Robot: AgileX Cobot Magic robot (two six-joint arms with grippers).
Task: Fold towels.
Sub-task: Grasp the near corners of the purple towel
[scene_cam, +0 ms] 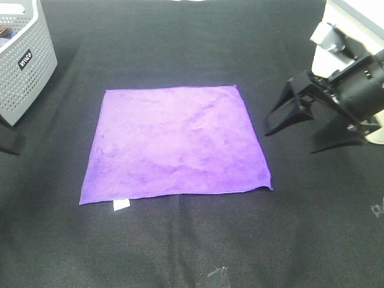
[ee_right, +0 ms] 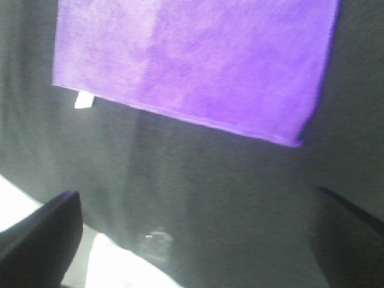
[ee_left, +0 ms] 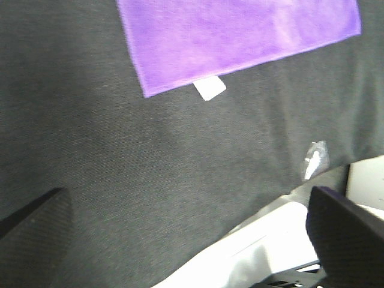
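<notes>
The purple towel (scene_cam: 174,141) lies flat and unfolded on the black table, with its small white tag (scene_cam: 121,204) at the near left corner. My right gripper (scene_cam: 290,142) is open and empty, hovering just right of the towel's right edge. In the right wrist view the towel (ee_right: 192,60) lies beyond the open gripper (ee_right: 198,240). My left gripper (ee_left: 186,240) is open and empty, near the table's front left, apart from the towel (ee_left: 240,36) and its tag (ee_left: 209,87). In the exterior view only a dark part of the left gripper (scene_cam: 9,141) shows at the left edge.
A grey perforated basket (scene_cam: 24,60) stands at the back left of the table. A small piece of clear tape (scene_cam: 219,275) is stuck on the cloth near the front edge. The table's front edge shows in both wrist views.
</notes>
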